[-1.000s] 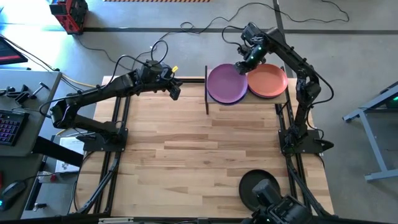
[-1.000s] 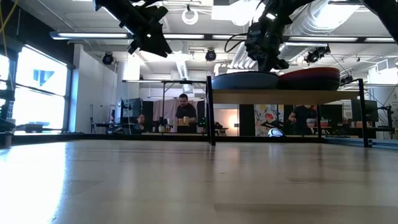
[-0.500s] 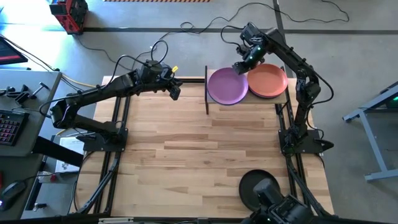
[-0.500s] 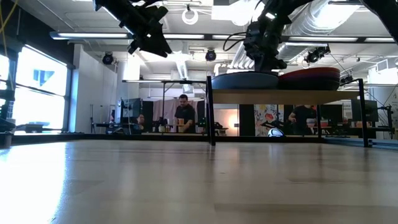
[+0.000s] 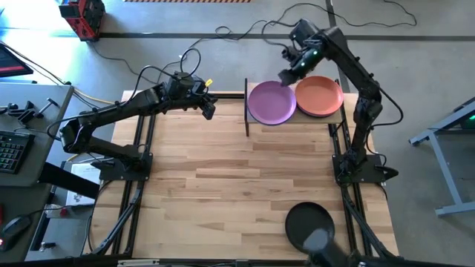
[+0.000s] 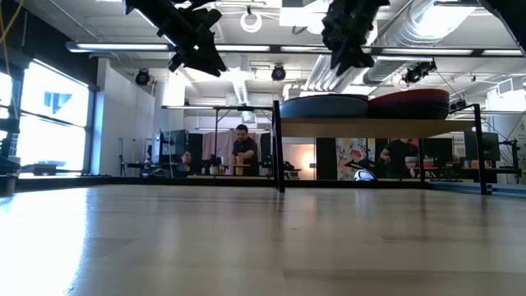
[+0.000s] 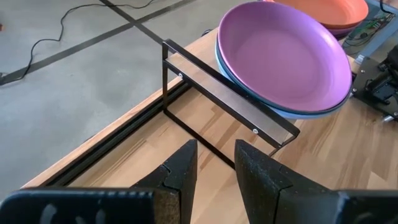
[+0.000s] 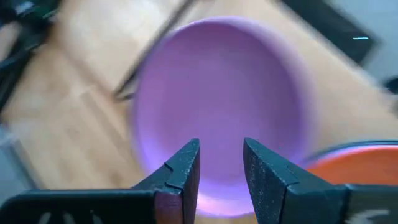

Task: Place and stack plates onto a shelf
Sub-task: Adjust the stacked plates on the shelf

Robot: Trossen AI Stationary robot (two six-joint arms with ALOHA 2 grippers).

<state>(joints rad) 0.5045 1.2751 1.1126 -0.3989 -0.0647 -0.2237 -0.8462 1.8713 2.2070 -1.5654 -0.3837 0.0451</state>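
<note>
The shelf (image 5: 293, 119) stands at the table's far edge. A purple plate (image 5: 272, 102) lies on a pale blue plate (image 7: 292, 112) on its left half. On the right half an orange plate (image 5: 319, 95) tops another stack. My right gripper (image 8: 221, 165) hangs open above the purple plate's far rim, touching nothing; the low view shows it (image 6: 349, 49) well above the stack. My left gripper (image 5: 208, 110) waits open, raised left of the shelf. A dark plate (image 5: 306, 219) lies flat near the table's front edge.
The shelf's thin dark posts (image 5: 246, 107) stand at its corners, and a dark crossbar (image 7: 230, 93) runs along its left end. Bare wooden table top (image 5: 237, 170) spreads between the shelf and the dark plate. People sit in the room beyond the table (image 6: 244, 152).
My right gripper has risen from the purple plate's far rim, going up and a little toward the far edge. The purple plate stays flat on the stack on the shelf.
</note>
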